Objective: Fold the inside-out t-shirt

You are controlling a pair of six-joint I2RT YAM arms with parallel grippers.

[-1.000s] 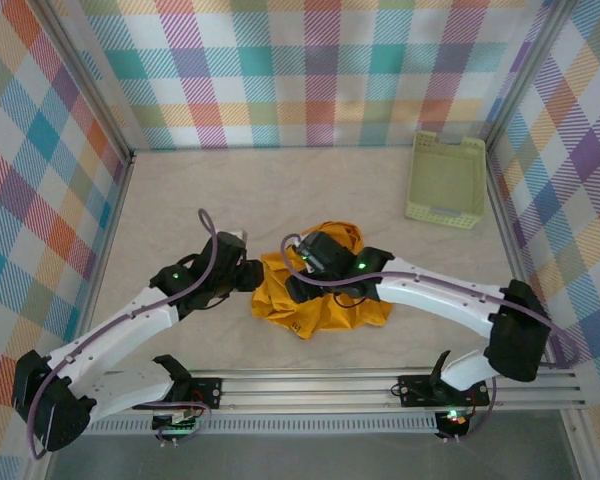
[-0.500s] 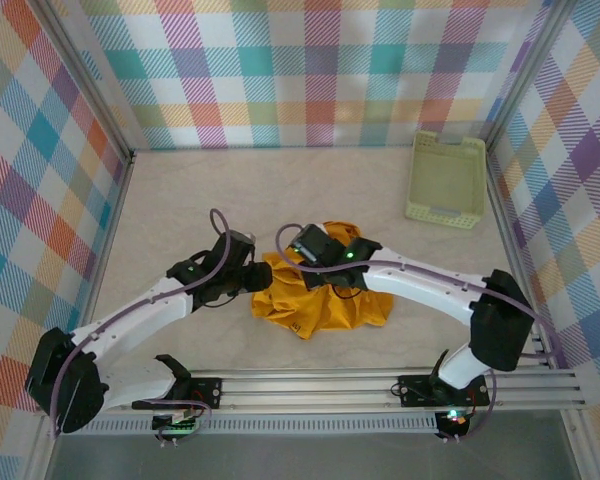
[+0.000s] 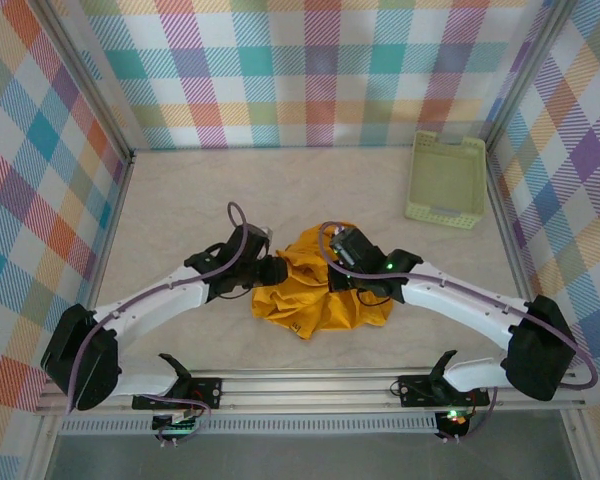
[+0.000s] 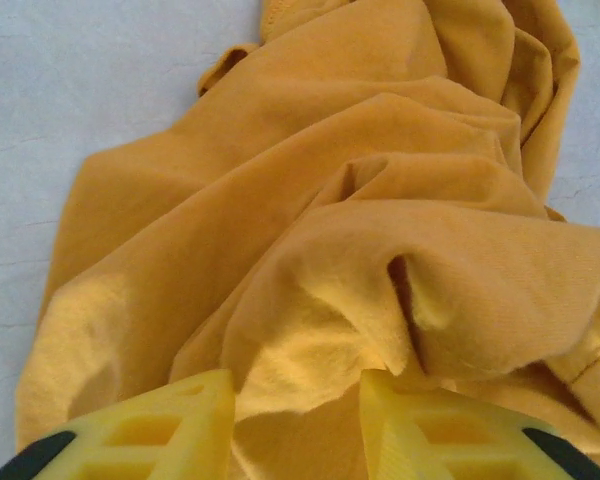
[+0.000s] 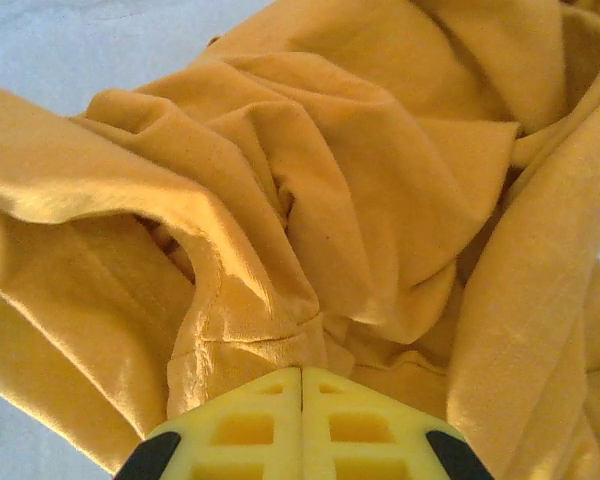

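Observation:
The inside-out t-shirt (image 3: 325, 305) is a mustard-yellow crumpled heap in the middle of the table, with a small tag showing near its near edge. My left gripper (image 3: 277, 272) is at the heap's left edge. Up close, the left gripper (image 4: 298, 388) has its yellow fingers (image 4: 185, 420) apart, with a raised fold of the t-shirt (image 4: 310, 330) between them. My right gripper (image 3: 330, 275) sits over the top of the heap. In the right wrist view the right gripper (image 5: 302, 372) has its jaws pressed together, and a seamed edge of the t-shirt (image 5: 250, 330) bunches into their tip.
A pale green plastic basket (image 3: 445, 180) stands at the back right near the wall. Plaid walls close in the table on three sides. Bare table (image 3: 180, 200) lies left of and behind the shirt. The arms' rail (image 3: 310, 385) runs along the near edge.
The right gripper has closed on the cloth and its arm has swung right. The left arm has moved right, onto the shirt's left edge, and its fingers have narrowed.

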